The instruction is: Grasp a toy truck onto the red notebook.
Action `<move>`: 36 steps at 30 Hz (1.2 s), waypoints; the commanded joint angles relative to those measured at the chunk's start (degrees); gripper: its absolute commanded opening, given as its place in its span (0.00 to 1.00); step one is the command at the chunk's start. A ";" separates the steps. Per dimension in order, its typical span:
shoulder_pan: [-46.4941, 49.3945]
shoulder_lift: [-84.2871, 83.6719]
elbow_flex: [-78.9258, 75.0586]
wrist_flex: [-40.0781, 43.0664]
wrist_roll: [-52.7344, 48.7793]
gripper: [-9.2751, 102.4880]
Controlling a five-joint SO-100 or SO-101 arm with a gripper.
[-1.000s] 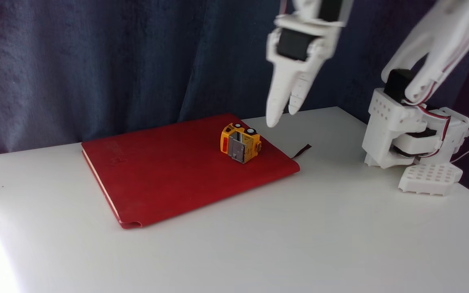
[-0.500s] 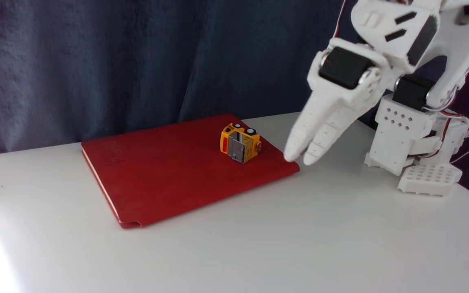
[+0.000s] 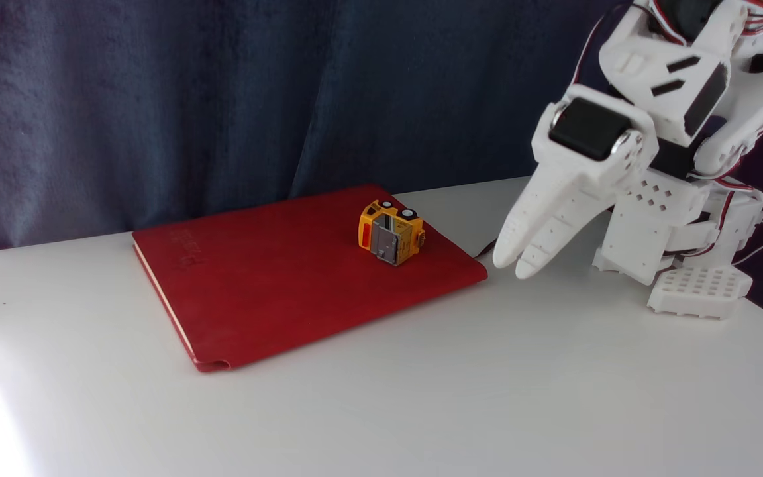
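Observation:
The yellow-orange toy truck (image 3: 391, 233) lies tipped on its side on the red notebook (image 3: 275, 278), near the notebook's far right corner, its wheels pointing up and back. The notebook lies flat on the white table. My white gripper (image 3: 517, 264) hangs to the right of the notebook's right corner, tips pointing down and left just above the table. Its fingers are part open with nothing between them. A clear gap separates it from the truck.
The arm's white base (image 3: 679, 252) stands at the table's right end. A dark blue curtain (image 3: 222, 99) hangs behind the table. The thin ribbon bookmark (image 3: 484, 248) pokes out by the gripper tips. The white tabletop (image 3: 421, 397) stretches in front.
The gripper swung from above the notebook's far edge toward the camera and to the right, folding back toward the base. The truck and notebook stayed still.

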 commanded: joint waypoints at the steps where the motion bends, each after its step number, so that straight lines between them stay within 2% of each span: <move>1: 1.93 1.85 1.58 -1.76 0.18 0.23; 18: 10.81 19.51 14.68 -2.29 0.62 0.20; 23: 10.63 37.09 21.62 4.39 0.62 0.20; 32: 10.63 36.74 23.03 4.39 1.32 0.19; 36: 10.81 36.74 24.35 2.37 1.32 0.16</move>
